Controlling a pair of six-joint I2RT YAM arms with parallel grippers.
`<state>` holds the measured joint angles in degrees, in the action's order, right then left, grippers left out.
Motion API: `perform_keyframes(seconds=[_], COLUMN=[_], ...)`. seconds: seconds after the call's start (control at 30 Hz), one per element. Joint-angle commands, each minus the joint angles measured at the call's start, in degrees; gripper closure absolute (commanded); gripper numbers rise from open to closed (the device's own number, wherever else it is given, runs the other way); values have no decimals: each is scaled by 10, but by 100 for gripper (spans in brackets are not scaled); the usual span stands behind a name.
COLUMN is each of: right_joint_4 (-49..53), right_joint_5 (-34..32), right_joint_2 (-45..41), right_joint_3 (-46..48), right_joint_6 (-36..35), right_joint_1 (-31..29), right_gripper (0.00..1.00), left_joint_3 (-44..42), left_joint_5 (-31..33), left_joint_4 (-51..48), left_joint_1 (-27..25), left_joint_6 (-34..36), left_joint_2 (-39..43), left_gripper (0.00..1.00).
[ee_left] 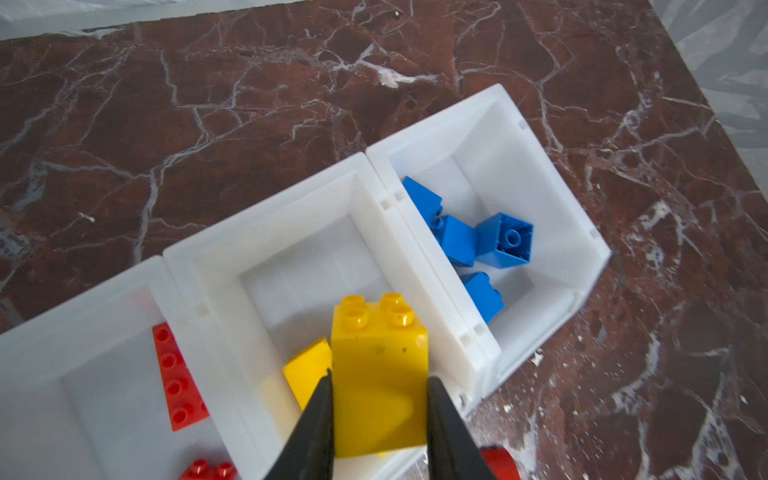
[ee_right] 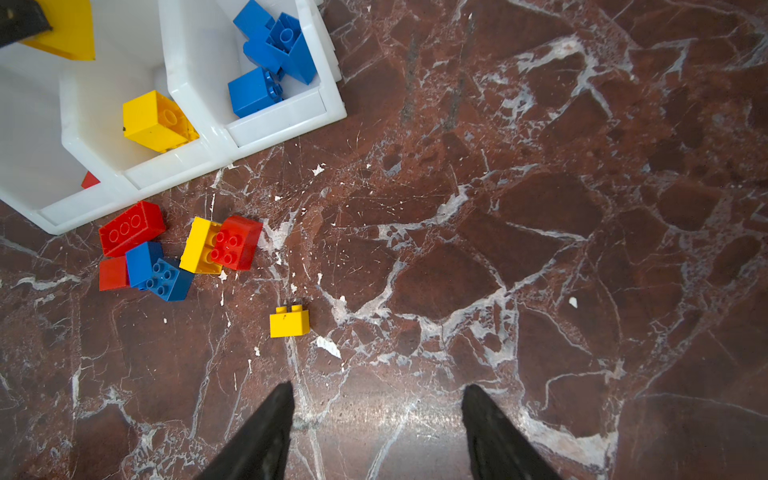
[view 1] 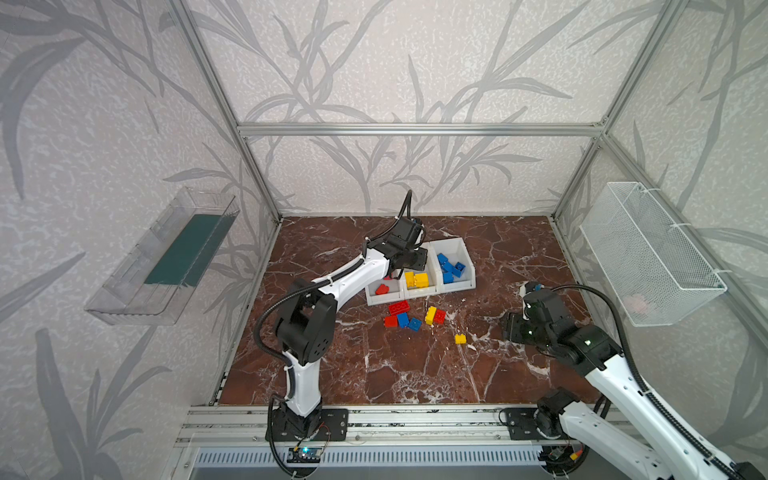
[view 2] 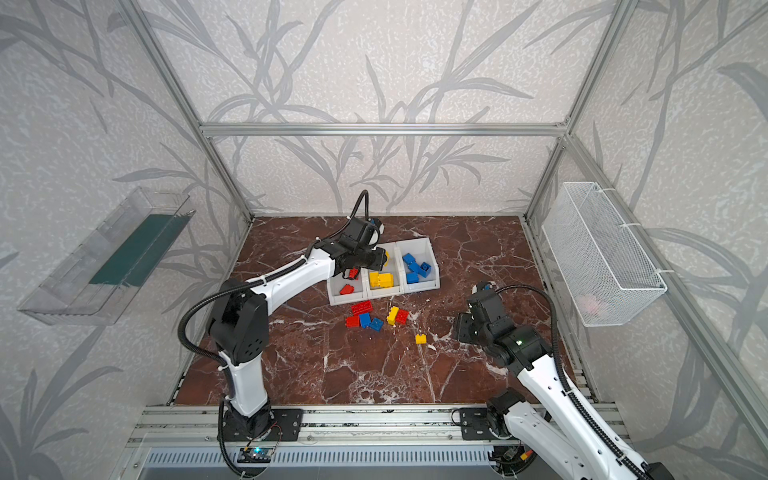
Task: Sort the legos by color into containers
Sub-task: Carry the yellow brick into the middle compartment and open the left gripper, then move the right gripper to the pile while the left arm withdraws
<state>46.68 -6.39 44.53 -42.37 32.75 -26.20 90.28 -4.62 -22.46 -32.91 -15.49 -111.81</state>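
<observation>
Left hand [ee_left: 380, 377] grips a yellow lego [ee_left: 378, 349]; the middle container [ee_left: 266, 220] below it holds other yellow legos [ee_left: 309, 374], matching. Right hand [ee_right: 377, 390] open, empty.

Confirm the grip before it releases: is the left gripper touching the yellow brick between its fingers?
Touching. The left wrist view shows both fingers of the left gripper pressed against opposite sides of the yellow brick, with no gap.
</observation>
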Motion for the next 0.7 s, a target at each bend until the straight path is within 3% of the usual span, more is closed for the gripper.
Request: perform_keyframes(seconds=[0.0,0.1,0.33,0.67], right_joint_4=[14,19,24,-8], right_joint_5=[0,0,-1,16], right_joint_2=[-6,-10,-14,38], right_joint_3=[-16,-14,-14,-33], right_joint_6=[-1,1,1,-17], right_joint_1=[-1,-2,-1,-25], right_gripper=[35,35,35,35], left_joint_3=[35,53,54,-50], left_joint_5=[-14,-14,-15,-7], left_joint_4=[-20,-23,-21,15], left_joint_1=[5,6,7,28], left_joint_6=[15,16,12,-16], left_joint_2=[-25,-39,-32,85], left_gripper=[73,68,41,40])
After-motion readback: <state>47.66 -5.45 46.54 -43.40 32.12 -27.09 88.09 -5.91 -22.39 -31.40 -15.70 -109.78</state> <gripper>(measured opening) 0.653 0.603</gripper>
